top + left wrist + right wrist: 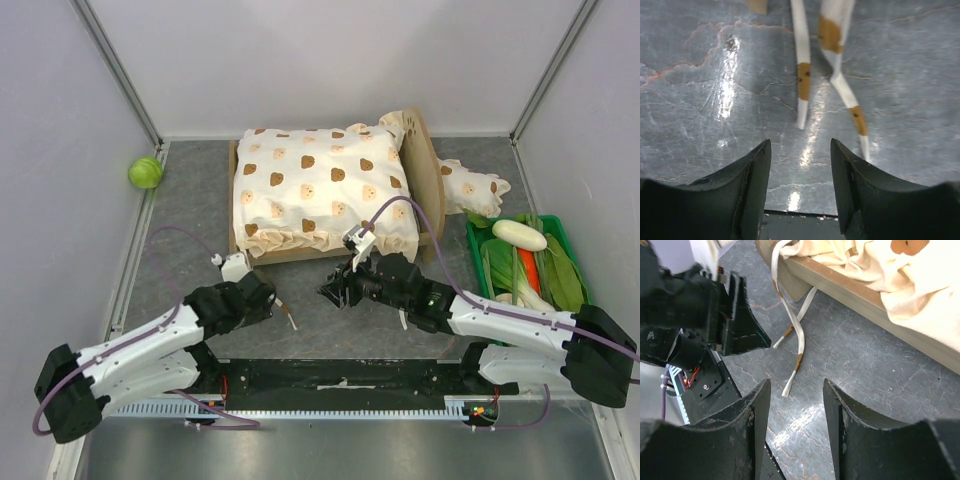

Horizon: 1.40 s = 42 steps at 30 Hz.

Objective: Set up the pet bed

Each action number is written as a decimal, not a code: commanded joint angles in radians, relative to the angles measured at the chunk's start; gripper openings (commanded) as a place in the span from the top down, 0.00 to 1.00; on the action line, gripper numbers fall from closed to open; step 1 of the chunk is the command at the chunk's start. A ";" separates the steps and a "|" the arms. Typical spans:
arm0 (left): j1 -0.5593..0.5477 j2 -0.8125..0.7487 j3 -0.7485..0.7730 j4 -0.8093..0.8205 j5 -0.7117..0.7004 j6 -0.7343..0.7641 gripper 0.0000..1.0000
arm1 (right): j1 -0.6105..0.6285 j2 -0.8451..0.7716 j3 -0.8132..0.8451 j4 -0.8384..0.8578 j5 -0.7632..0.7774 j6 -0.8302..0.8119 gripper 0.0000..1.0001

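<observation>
The pet bed [432, 185] is a light-wood frame at the back centre with its headboard on the right. A cream bear-print cushion [320, 190] covers it. Two cushion ties [802, 85] hang off the front corner and lie crossed on the grey table. My left gripper [800, 145] is open just short of the tie ends, with nothing between its fingers. My right gripper [795, 385] is also open and empty, pointing at the same ties [795, 347] from the other side. The bed's front rail [850, 290] and the left gripper's fingers [742, 320] show in the right wrist view.
A small bear-print pillow [478, 187] lies behind the headboard at the right. A green tray [475, 258] of vegetables stands at the right edge. A green ball [145, 172] sits at the back left. White walls enclose the table.
</observation>
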 commanded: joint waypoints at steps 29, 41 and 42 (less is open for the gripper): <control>-0.013 0.302 -0.091 0.304 -0.219 -0.091 0.57 | 0.005 0.012 -0.064 0.110 -0.023 0.065 0.47; 0.003 0.400 -0.058 0.310 -0.179 -0.069 0.71 | 0.006 0.011 -0.061 0.110 -0.022 0.062 0.48; 0.004 0.400 -0.057 0.309 -0.176 -0.065 0.73 | 0.006 0.012 -0.061 0.110 -0.022 0.062 0.48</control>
